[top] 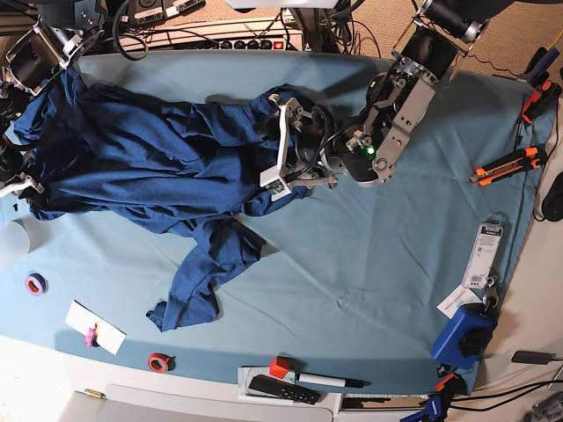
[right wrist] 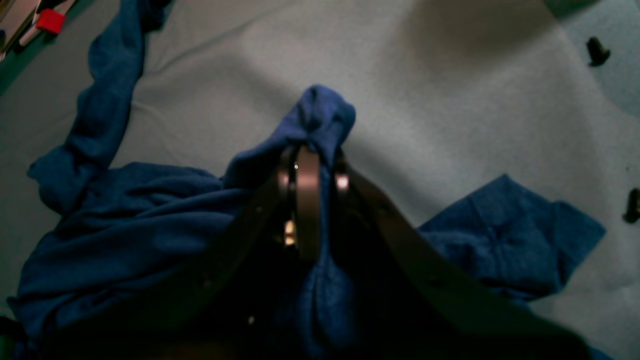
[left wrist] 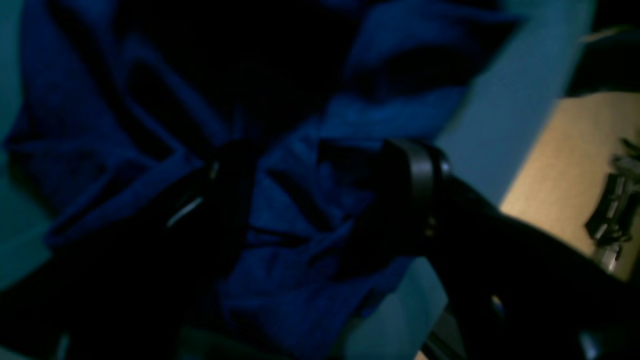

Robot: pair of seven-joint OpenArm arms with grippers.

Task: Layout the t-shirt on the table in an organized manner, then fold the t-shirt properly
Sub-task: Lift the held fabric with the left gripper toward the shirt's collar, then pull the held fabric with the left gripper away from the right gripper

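Observation:
The dark navy t-shirt (top: 132,158) lies crumpled across the left half of the teal table (top: 369,264), with one part trailing toward the front edge. My left gripper (top: 283,145) hovers at the shirt's right end. In the left wrist view my left gripper (left wrist: 322,155) has its fingers spread wide, with wrinkled t-shirt (left wrist: 300,225) folds under and between them. My right gripper (top: 53,66) is at the back left corner. In the right wrist view my right gripper (right wrist: 310,155) is shut on a bunched fold of the t-shirt (right wrist: 125,225), lifted over the table (right wrist: 450,100).
An orange-and-black cutter (top: 506,164), a packaged item (top: 482,255) and a blue tool (top: 462,338) lie on the right side. A purple tape roll (top: 35,283), a white card (top: 95,327), a red tape roll (top: 158,360) and a marker (top: 321,380) sit along the front edge.

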